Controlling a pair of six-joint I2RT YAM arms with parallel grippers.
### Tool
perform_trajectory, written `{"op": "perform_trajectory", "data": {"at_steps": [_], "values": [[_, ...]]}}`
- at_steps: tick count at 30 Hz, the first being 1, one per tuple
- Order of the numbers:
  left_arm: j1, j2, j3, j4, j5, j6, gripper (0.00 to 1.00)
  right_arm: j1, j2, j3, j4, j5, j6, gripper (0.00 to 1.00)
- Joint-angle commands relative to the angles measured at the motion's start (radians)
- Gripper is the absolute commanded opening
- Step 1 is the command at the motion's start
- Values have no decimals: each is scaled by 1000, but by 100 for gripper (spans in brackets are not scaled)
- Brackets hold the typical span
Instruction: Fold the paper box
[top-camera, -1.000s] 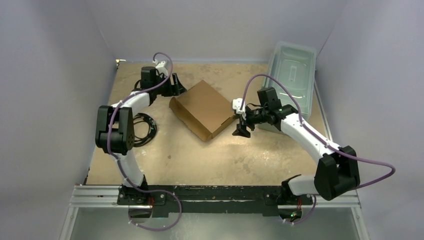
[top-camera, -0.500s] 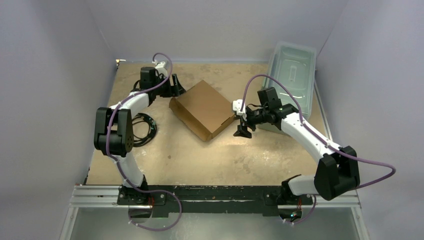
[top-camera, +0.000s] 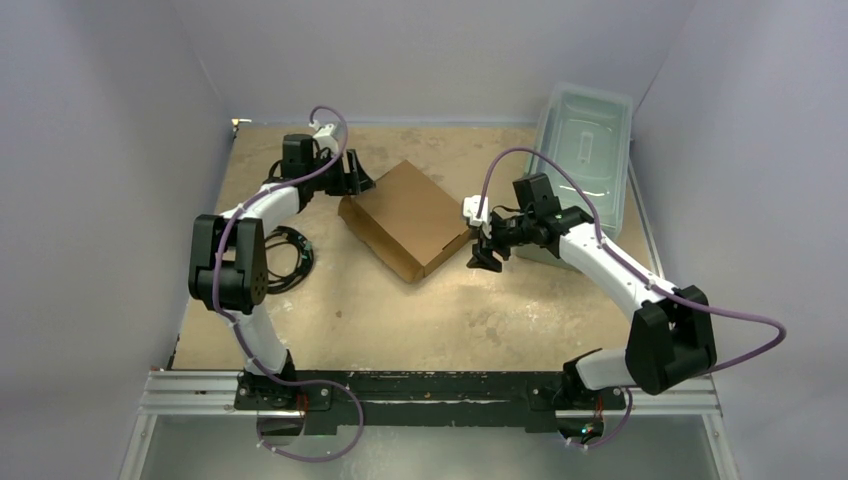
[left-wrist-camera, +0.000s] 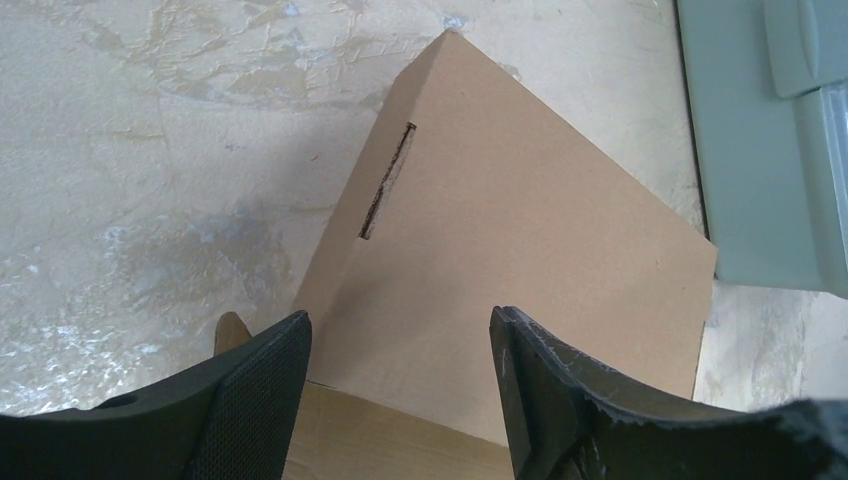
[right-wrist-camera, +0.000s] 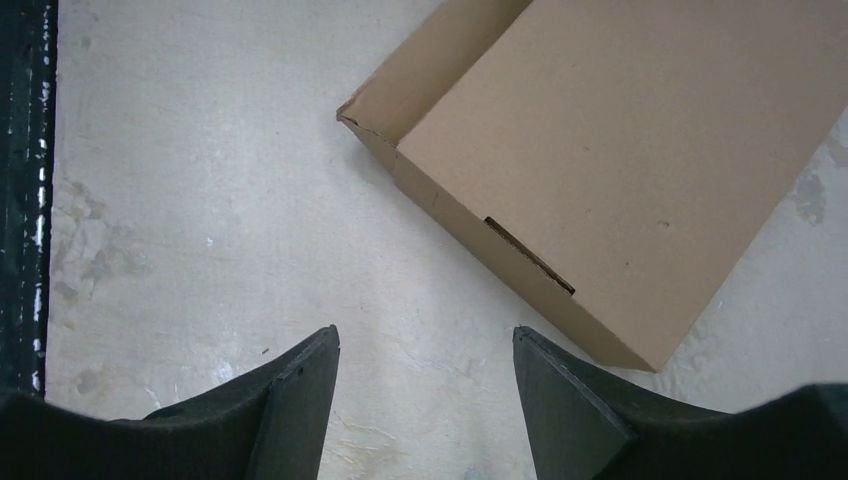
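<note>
The box (top-camera: 408, 218) sits on the counter (top-camera: 420, 310) with its top down but its near-left flap not tucked in, a little beyond the middle, turned so that its corners point toward the near, far, left and right edges. Its flat brown top faces up.

The left pincer (top-camera: 358, 175) is at the box's far-left side, just beside the edge. In the left wrist view its two fingers (left-wrist-camera: 250, 400) are spread apart with nothing between the pads, and the top of the box fills the gap ahead of them. A narrow slot (left-wrist-camera: 387, 182) shows along the fold near one corner. Whether the fingers touch the cardboard cannot be told.

The right pincer (top-camera: 484, 255) is at the box's right corner, between the box and a clear plastic bin (top-camera: 585, 150) along the right side of the counter. It is spread wide and empty over bare counter. In its wrist view the box lies ahead and to the right, apart from the fingertips, with a second slot (right-wrist-camera: 530, 255) cut in the side wall facing it.

A coil of black cable (top-camera: 290, 255) lies left of the box, beside the left arm.
</note>
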Motion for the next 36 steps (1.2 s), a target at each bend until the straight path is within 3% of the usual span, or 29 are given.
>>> {"op": "perform_trajectory", "data": {"at_steps": [1,5,15,22,36], "values": [[-17,-4,11,59,23,7,64,-3,-10,34,40,15,44,66],[-21,30,22,65,47,-2,56,-2,6,37,51,47,65,58],[-29,61,50,53,-43,49,55,9,80,56,11,149,13,29],[-12,26,21,118,-35,51,56,33,121,63,13,180,16,27],[-17,96,49,28,-13,51,51,74,193,33,192,393,180,20]]}}
